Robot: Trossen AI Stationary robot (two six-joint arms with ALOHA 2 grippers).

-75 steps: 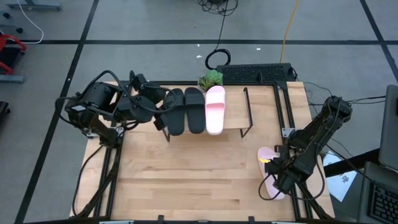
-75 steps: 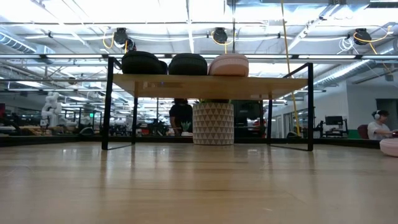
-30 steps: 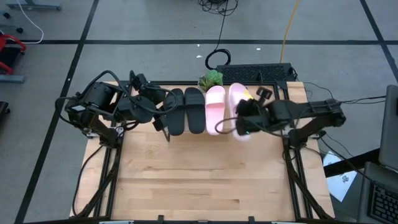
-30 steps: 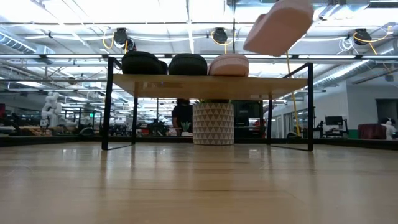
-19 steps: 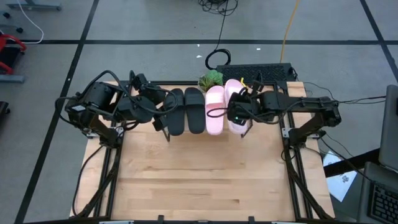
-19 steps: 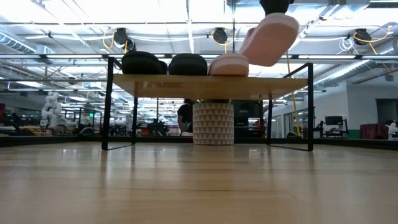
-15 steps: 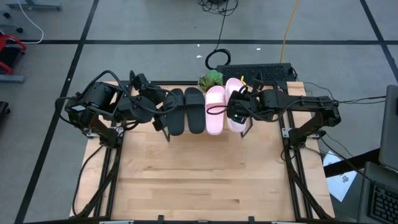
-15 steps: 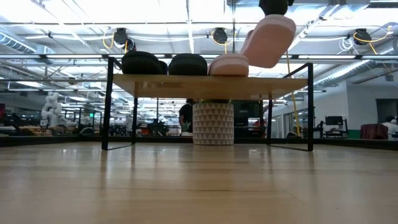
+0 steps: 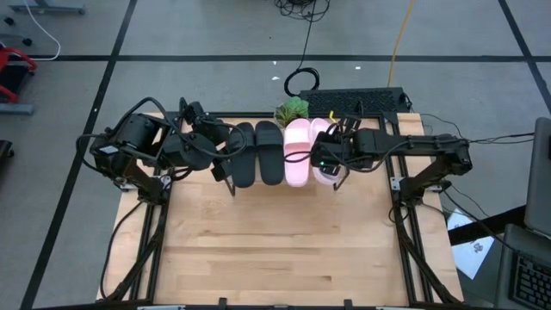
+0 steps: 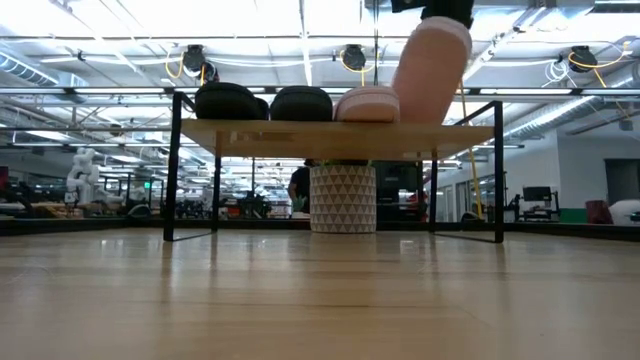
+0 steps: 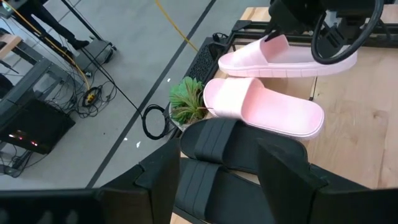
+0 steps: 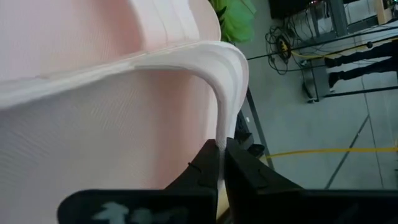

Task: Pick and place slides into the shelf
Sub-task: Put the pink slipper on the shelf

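Observation:
The shelf (image 10: 330, 138) stands at the table's far edge. On its wooden plank lie two black slides (image 9: 256, 153) and one pink slide (image 9: 298, 151) side by side. My right gripper (image 9: 331, 158) reaches in from the table's right, shut on the second pink slide (image 10: 430, 65), just right of the first pink one. My left gripper (image 9: 222, 160) is open and waits at the shelf's left end. In the left wrist view its fingers stand on either side of the black slides (image 11: 242, 158). My right gripper (image 12: 220, 149) pinches the pink slide's strap by its thin edge (image 12: 219, 127) between both fingers. It holds the slide from above, at the high end. The slide is tilted steeply, and its lower end (image 10: 408, 119) is down at the shelf's plank beside the other pink slide.
A potted plant (image 9: 293, 108) stands behind the shelf, and its patterned pot (image 10: 343, 198) shows under the plank. A dark flat device (image 9: 353, 101) lies at the table's far right. The wide wooden tabletop (image 9: 275, 241) stretches toward the near edge. Black wire legs (image 10: 498, 170) flank the shelf.
My right gripper has carried the pink slide toward the table's left and up onto the shelf, next to the other pink slide. The slide has tipped steeper, and its lower end has come down to the plank. The gripper has stayed shut on the slide.

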